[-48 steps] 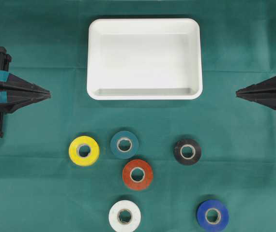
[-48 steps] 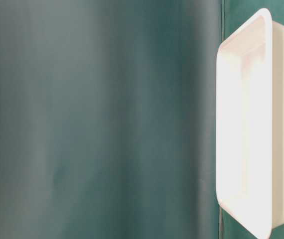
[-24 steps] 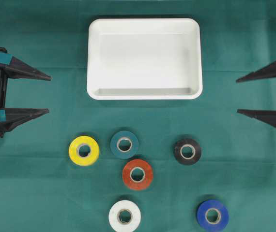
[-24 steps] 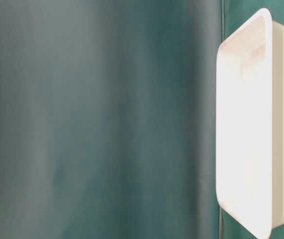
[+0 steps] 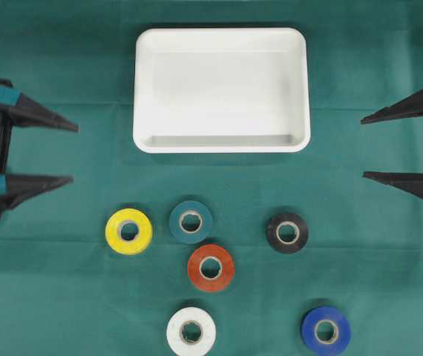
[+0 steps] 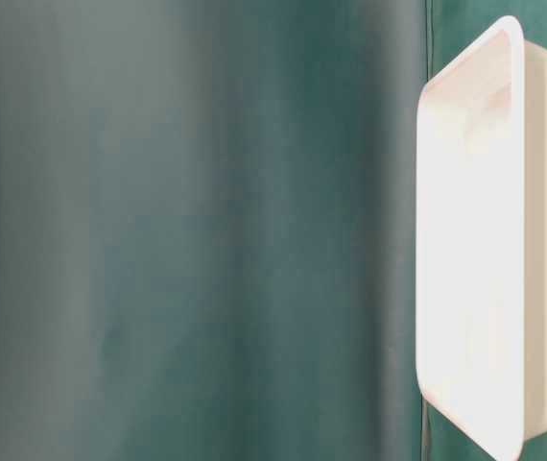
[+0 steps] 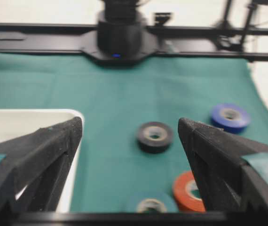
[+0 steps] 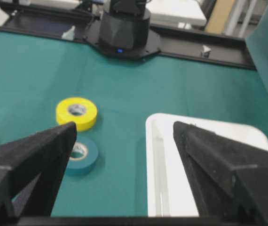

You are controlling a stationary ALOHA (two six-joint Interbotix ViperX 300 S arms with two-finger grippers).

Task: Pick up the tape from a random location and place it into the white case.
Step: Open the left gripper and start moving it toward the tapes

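The white case lies empty at the top middle of the green cloth; it also shows in the table-level view, the left wrist view and the right wrist view. Several tape rolls lie below it: yellow, teal, red, black, white and blue. My left gripper is open and empty at the left edge. My right gripper is open and empty at the right edge. Both are far from every roll.
The cloth covers the whole table. The arm bases stand at the left and right edges. In the wrist views the black roll and yellow roll lie ahead of the jaws.
Both grippers went from shut to wide open within the last second. The right fingers spread slightly further in the last half second. The rolls and case have not moved.
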